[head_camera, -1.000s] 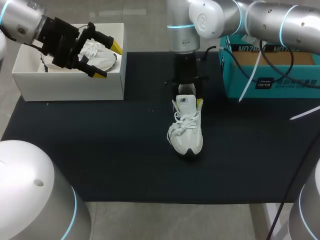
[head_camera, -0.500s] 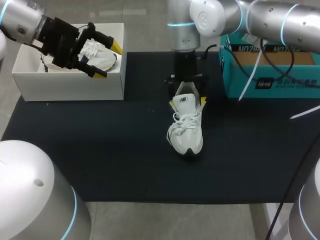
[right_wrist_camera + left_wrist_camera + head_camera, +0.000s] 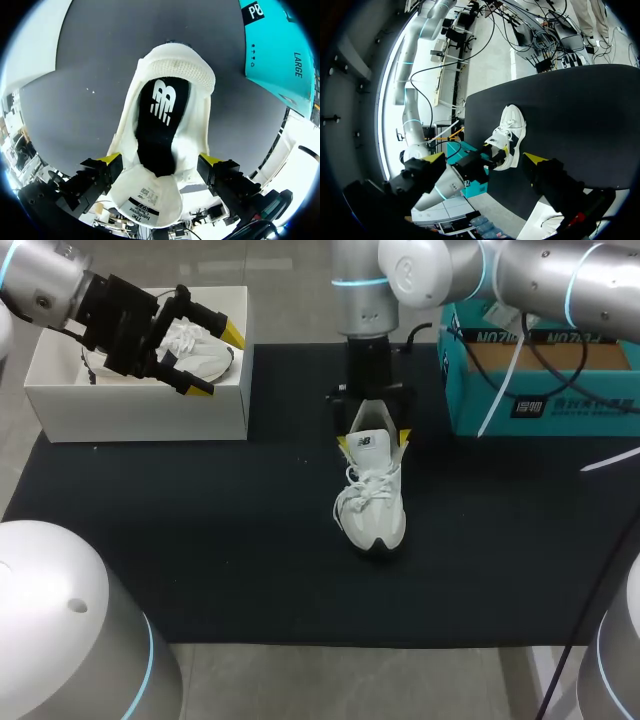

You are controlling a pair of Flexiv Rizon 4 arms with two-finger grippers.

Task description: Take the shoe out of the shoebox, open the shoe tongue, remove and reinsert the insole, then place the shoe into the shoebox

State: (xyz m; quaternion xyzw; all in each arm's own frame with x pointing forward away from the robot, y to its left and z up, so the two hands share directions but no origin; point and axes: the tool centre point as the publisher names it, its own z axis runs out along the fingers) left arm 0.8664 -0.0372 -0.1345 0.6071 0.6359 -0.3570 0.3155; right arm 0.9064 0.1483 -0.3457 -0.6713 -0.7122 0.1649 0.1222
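1. Mat: black; all items below are carried on it.
2. Teal box: located right-rear of the shoe, well apart.
3. White shoebox: located left-rear of the shoe, well apart, with no lid fitted. A second shoe is seen inside.
4. Shoe: task obj. It is out of the box and set on its sole at approx. mid-mat, toe toward the robot, laces tied.
5. L gripper: held over the white shoebox, well left of the shoe. Fingers are spread and nothing is held.
6. R gripper: held directly above the shoe's opening. Fingers are spread wide, one yellow tip each side of the tongue, and nothing is pinched. Contact w/ the shoe's sides can't be confirmed.
7. Tongue: raised out of the shoe's opening, so the label on its inner face is exposed.
8. Insole: black; seen seated inside the shoe, rearward of the tongue.
9. Step in hand (judged): tongue opening is done or nearly so. Insole removal is not yet started.
10. Next move (judged): one R finger is to be lowered into the opening behind the tongue. The insole's heel edge is to be pinched and lifted out. The shoe may need to be steadied by the L gripper, since a light shoe is likely to be lifted w/ the insole.
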